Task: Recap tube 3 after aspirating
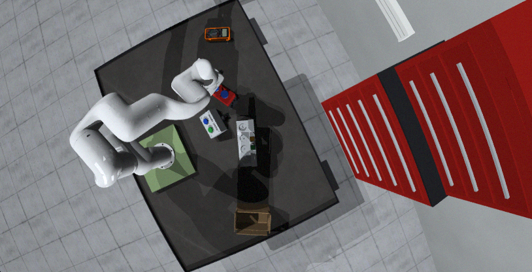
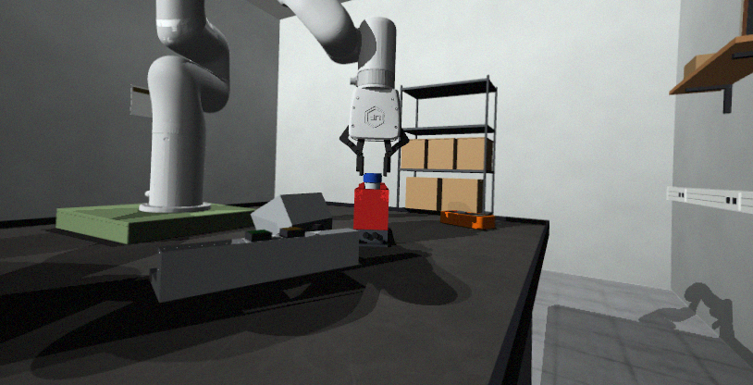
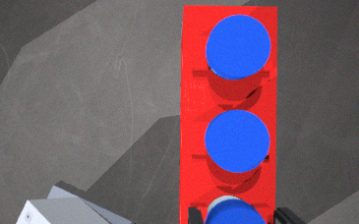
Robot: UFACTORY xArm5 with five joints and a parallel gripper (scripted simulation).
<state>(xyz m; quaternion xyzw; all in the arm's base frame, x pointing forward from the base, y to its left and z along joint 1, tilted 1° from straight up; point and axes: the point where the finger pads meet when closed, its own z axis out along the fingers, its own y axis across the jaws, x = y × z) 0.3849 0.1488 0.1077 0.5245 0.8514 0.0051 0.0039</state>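
The red decapping station (image 1: 224, 96) stands on the dark table and holds tubes with blue caps. The wrist view shows two caps in a row (image 3: 237, 46) (image 3: 237, 140) and a third cap (image 3: 235, 213) at the bottom edge, between my fingertips. My gripper (image 2: 373, 169) hangs straight down over that cap (image 2: 372, 180), with the fingers open and their tips at the cap's top, not clamped on it. I cannot tell which tube number this is. The white cap tray (image 1: 246, 142) shows no blue cap in its nests. The key housing (image 1: 212, 123) carries the blue key (image 1: 205, 121) and the green key (image 1: 210, 129).
An orange meter (image 1: 217, 33) lies at the far end of the table. A cardboard box (image 1: 253, 218) sits at the opposite end. The arm's green base plate (image 1: 169, 158) lies beside the key housing. A shelf with boxes (image 2: 447, 145) stands behind the table.
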